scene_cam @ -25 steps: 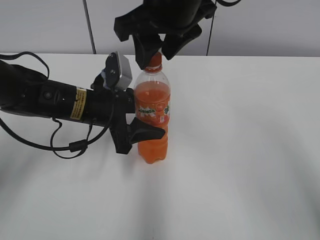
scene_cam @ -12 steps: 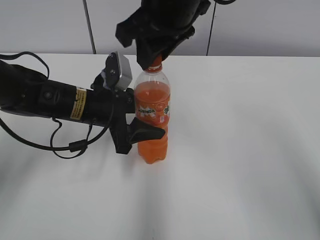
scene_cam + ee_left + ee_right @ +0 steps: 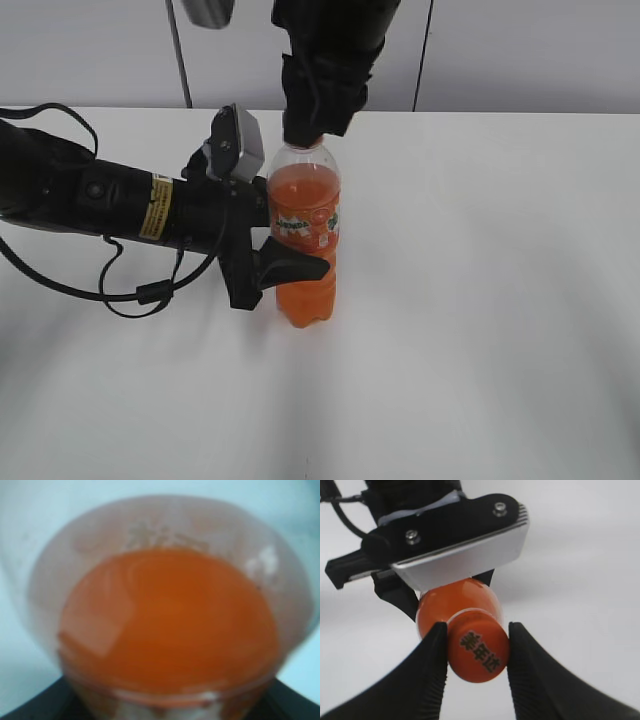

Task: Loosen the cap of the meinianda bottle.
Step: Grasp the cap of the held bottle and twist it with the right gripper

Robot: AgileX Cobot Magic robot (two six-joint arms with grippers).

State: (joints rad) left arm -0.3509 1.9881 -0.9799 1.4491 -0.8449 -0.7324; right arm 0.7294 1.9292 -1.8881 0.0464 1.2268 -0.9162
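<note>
The meinianda bottle [image 3: 305, 225] stands upright on the white table, clear with orange drink and an orange-green label. My left gripper [image 3: 285, 262] is shut on its lower body from the left. The left wrist view shows the bottle [image 3: 170, 625] between the dark fingers, blurred and very close. My right gripper [image 3: 312, 125] comes down from above and covers the bottle top in the exterior view. In the right wrist view its two black fingers [image 3: 476, 650] press both sides of the orange cap [image 3: 479, 652], which has dark characters on top.
The white table [image 3: 480, 300] stretches around the bottle. The left arm and its cable [image 3: 120, 205] lie across the table's left side. A grey wall stands behind.
My right gripper has turned about the bottle top and closed onto the cap, which is now hidden in the exterior view. The left arm and bottle have stayed put.
</note>
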